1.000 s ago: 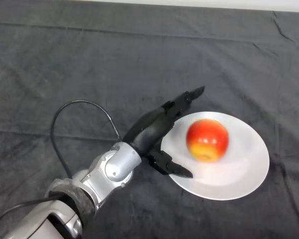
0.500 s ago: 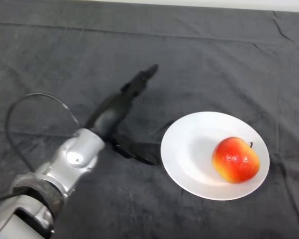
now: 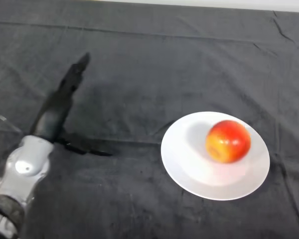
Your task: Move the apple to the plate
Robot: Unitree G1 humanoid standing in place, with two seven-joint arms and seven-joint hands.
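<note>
A red and yellow apple (image 3: 228,141) lies on the white plate (image 3: 189,164), right of the plate's middle. My left hand (image 3: 57,110) is open and empty, well to the left of the plate, above the dark cloth. Its fingers (image 3: 75,73) point to the far side and slantwise to the right, and the thumb (image 3: 84,146) sticks out to the right. The hand is far apart from the apple and the plate.
The dark cloth (image 3: 154,64) covers the whole table, with folds at the far right (image 3: 284,30). My silver-grey forearm (image 3: 20,172) comes in from the lower left corner.
My hand has drawn back from the plate's left rim, leftward across the cloth. The apple, left on the plate, rolled to the right and then back a little toward the middle.
</note>
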